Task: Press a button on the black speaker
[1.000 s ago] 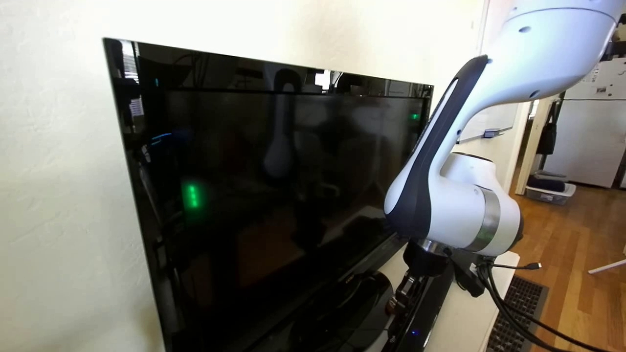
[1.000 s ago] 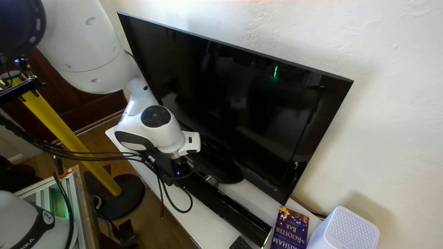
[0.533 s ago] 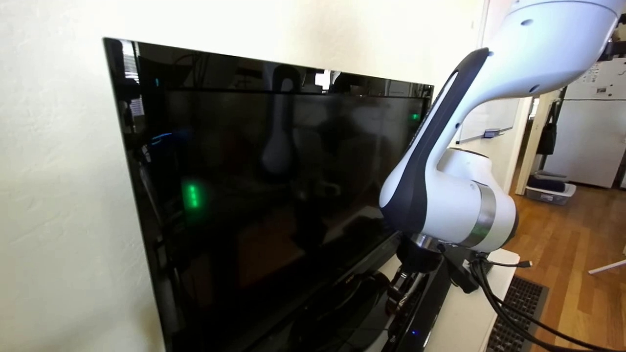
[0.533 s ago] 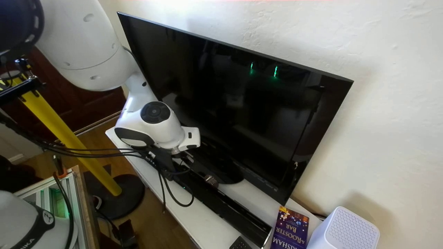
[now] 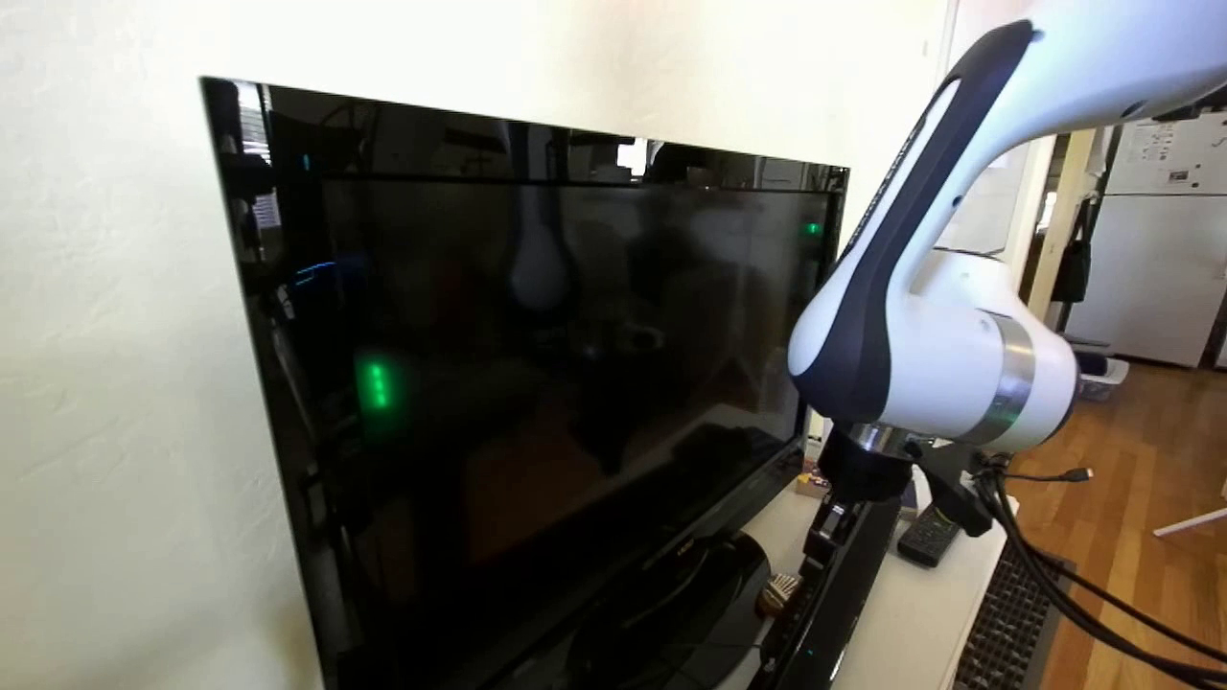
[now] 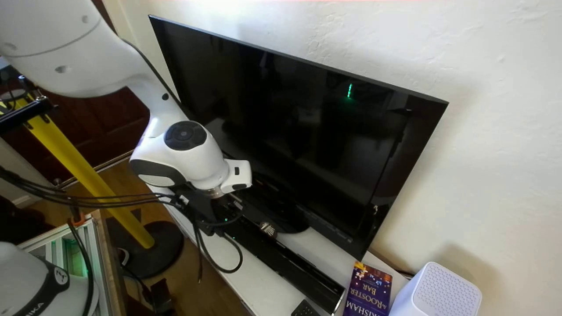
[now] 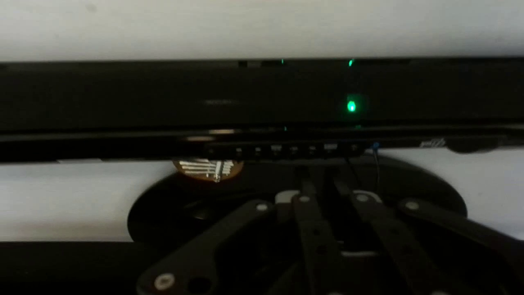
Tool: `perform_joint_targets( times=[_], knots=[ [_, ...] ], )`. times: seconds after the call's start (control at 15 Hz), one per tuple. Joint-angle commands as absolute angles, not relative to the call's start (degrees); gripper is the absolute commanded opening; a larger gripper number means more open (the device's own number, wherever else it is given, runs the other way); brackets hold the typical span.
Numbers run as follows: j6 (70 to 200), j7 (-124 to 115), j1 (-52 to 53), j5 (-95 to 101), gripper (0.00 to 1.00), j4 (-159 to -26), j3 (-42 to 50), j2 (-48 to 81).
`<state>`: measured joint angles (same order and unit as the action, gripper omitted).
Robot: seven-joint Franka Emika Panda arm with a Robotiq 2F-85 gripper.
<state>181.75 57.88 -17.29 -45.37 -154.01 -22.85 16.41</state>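
The black speaker is a long low bar on the white tabletop, in both exterior views (image 5: 844, 604) (image 6: 285, 263). It spans the wrist view (image 7: 123, 98). A green light (image 7: 351, 106) glows on it. A row of small buttons (image 7: 276, 150) with pale labels runs along its edge facing the TV. My gripper (image 5: 822, 551) points down above the speaker's TV side. In the wrist view my gripper (image 7: 318, 174) has its tips just below the button row. Contact cannot be told. Its jaws stand shut or nearly so, with nothing seen between them.
The large TV screen (image 5: 575, 335) and its dark base (image 5: 714, 613) stand close behind the speaker. A small wooden thing with metal tines (image 6: 268, 229), a remote (image 5: 928, 537), a book (image 6: 369, 287) and a white perforated box (image 6: 445, 294) are near. A cable (image 6: 239, 259) hangs from my wrist.
The speaker's light has turned from blue to green. My arm has shifted; in an exterior view the gripper has gone up and to the right, uncovering the tined thing and the remote.
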Motion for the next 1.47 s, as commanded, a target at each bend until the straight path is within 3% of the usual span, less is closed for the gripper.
perform_joint_targets(
  times=[0.0,0.07,0.27,0.47,0.53,1.0,1.07,1.4],
  knots=[
    [172.69,52.43,-7.86,-37.93,0.46,-164.02,-11.87,3.11],
    [171.74,53.73,-3.07,-35.75,0.54,-158.15,-5.31,8.33],
    [167.19,46.67,0.08,-25.94,0.74,-158.62,-0.21,1.53],
    [165.18,35.84,-0.43,-14.65,0.96,-159.87,0.33,-4.91],
    [164.28,32.07,-0.38,-10.86,0.99,-160.91,0.65,-7.7],
    [142.9,8.09,-0.46,3.12,1.0,-157.32,-2.89,-24.18],
    [148.47,12.48,0.54,1.61,1.0,-156.94,-0.59,-18.34],
    [143.5,9.37,0.62,2.03,1.0,-157.01,-1.74,-23.73]
  ],
)
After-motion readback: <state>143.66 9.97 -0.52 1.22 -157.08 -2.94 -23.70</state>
